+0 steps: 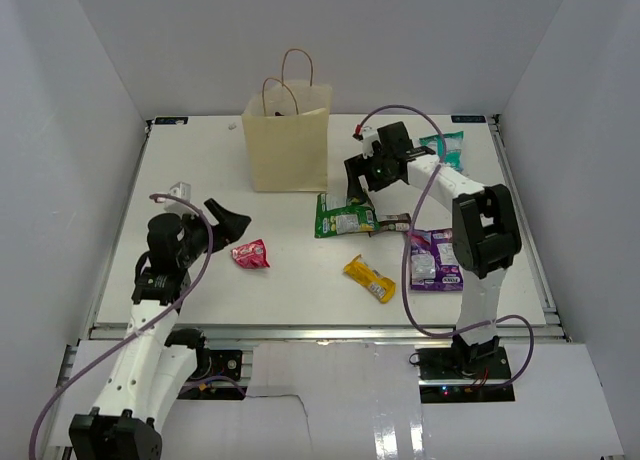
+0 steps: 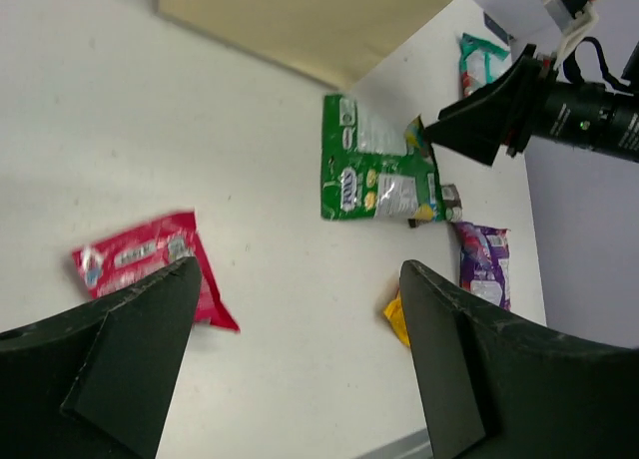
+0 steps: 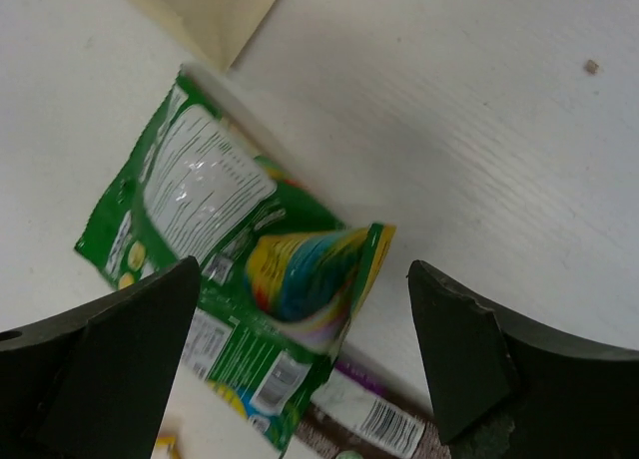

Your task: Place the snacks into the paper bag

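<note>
The paper bag (image 1: pixel 288 135) stands upright at the back middle of the table. A green pouch (image 1: pixel 345 217) lies in front of it, with a brown bar (image 1: pixel 392 222) at its right edge. A yellow bar (image 1: pixel 369 278), a purple pouch (image 1: pixel 434 258), a teal pouch (image 1: pixel 446 146) and a small red packet (image 1: pixel 250 254) also lie flat. My right gripper (image 1: pixel 365 185) is open and empty just above the green pouch (image 3: pixel 230 279). My left gripper (image 1: pixel 226 220) is open and empty beside the red packet (image 2: pixel 140 259).
White walls close the table in on three sides. A small white camera mount sits on my left wrist. The metal rail (image 1: pixel 320 330) runs along the table's front edge.
</note>
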Controlling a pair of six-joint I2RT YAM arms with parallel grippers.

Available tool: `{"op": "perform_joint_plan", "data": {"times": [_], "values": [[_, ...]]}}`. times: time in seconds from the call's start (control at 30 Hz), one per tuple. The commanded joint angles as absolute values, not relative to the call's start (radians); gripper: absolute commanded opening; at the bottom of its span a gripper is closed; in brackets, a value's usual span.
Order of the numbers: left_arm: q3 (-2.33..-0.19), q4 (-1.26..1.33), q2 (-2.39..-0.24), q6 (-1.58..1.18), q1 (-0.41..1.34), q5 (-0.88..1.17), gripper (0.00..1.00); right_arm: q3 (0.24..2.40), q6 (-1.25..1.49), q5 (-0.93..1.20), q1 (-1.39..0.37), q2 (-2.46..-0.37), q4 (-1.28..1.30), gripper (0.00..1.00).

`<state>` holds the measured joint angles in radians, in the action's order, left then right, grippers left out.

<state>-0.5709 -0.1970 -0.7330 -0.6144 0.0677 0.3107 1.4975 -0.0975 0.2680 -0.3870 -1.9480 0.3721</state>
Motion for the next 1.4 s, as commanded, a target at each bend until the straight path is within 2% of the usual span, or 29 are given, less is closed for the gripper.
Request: {"op": "perform_joint_plan", "data": {"times": [0.0,0.2,0.33,0.4,0.43,0.47,0.5,0.6,0.63,0.67,0.87,0.97,1.37], "values": [[-0.52,-0.379,-0.591,-0.732,0.069,0.268,0.91,1.585,-0.07,0.287,-0.371,-2.019,0.429,0.9],[-0.434,-0.469,-0.5,-0.811,0.071,0.278,0.93,1.513,-0.182,0.475,-0.373,-2.039,0.443,0.9],[-0.41,-0.474,-0.494,-0.857,0.071,0.276,0.94,1.428,-0.242,0.635,-0.371,-2.04,0.462,0.96],[-0.42,-0.474,-0.511,-0.856,0.071,0.276,0.94,1.407,-0.258,0.713,-0.371,-2.042,0.466,0.84],[-0.423,-0.474,-0.515,-0.853,0.071,0.278,0.94,1.401,-0.262,0.738,-0.37,-2.049,0.469,0.7],[-0.426,-0.476,-0.526,-0.847,0.071,0.276,0.94,1.401,-0.264,0.767,-0.37,-2.054,0.491,0.64],[-0.428,-0.476,-0.528,-0.845,0.069,0.278,0.94,1.401,-0.268,0.787,-0.368,-2.059,0.495,0.48],[-0.423,-0.476,-0.523,-0.848,0.071,0.276,0.94,1.397,-0.27,0.84,-0.361,-2.051,0.503,0.29],[-0.42,-0.476,-0.52,-0.848,0.071,0.278,0.94,1.396,-0.275,0.853,-0.356,-2.039,0.503,0.16],[-0.417,-0.476,-0.515,-0.851,0.069,0.276,0.94,1.397,-0.276,0.867,-0.353,-2.031,0.505,0.09],[-0.411,-0.476,-0.506,-0.854,0.069,0.284,0.94,1.442,-0.32,1.067,-0.311,-1.916,0.509,0.08],[-0.41,-0.476,-0.509,-0.856,0.071,0.287,0.94,1.489,-0.34,1.103,-0.305,-1.853,0.511,0.08],[-0.414,-0.476,-0.495,-0.853,0.071,0.287,0.94,1.664,-0.318,1.052,-0.304,-1.75,0.479,0.08]]}}
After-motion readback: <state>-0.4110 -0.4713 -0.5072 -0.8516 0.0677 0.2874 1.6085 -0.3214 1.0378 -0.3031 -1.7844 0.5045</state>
